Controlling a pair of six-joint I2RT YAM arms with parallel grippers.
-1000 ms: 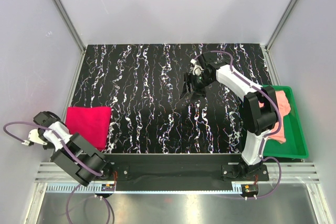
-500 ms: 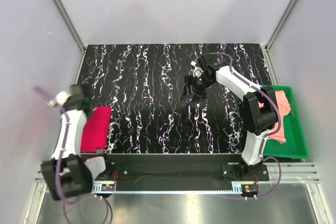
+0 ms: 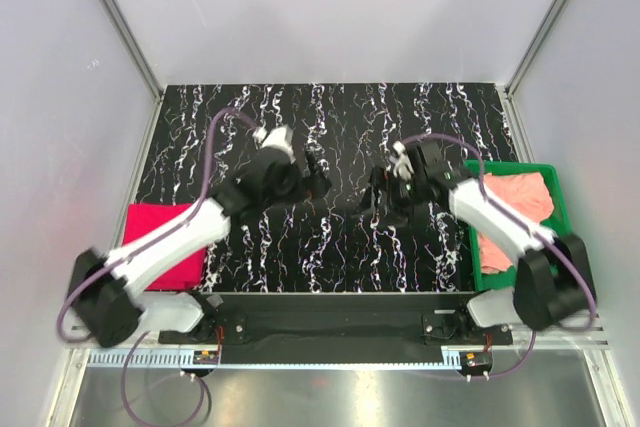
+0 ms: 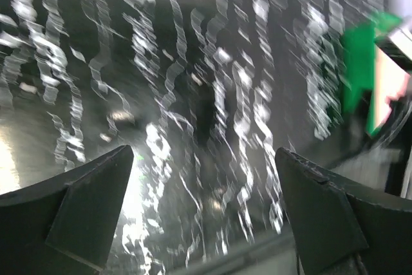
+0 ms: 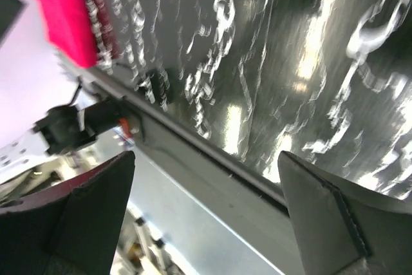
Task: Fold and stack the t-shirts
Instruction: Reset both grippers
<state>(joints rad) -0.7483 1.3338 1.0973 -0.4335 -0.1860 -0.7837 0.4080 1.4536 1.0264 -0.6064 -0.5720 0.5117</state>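
T-shirts lie apart: red shirt [image 3: 150, 222] folded at the table's [image 3: 300, 117] left near edge, pink shirt [image 3: 520, 192] crumpled in the green tray [image 3: 505, 165] at right. Left gripper [image 3: 316, 171] and right gripper [image 3: 384, 195] hover mid-table, both spread wide and empty. Judged step: fetching the pink one. Advise pinching it high by an edge, lifting clear of the tray wall, then laying flat before folding
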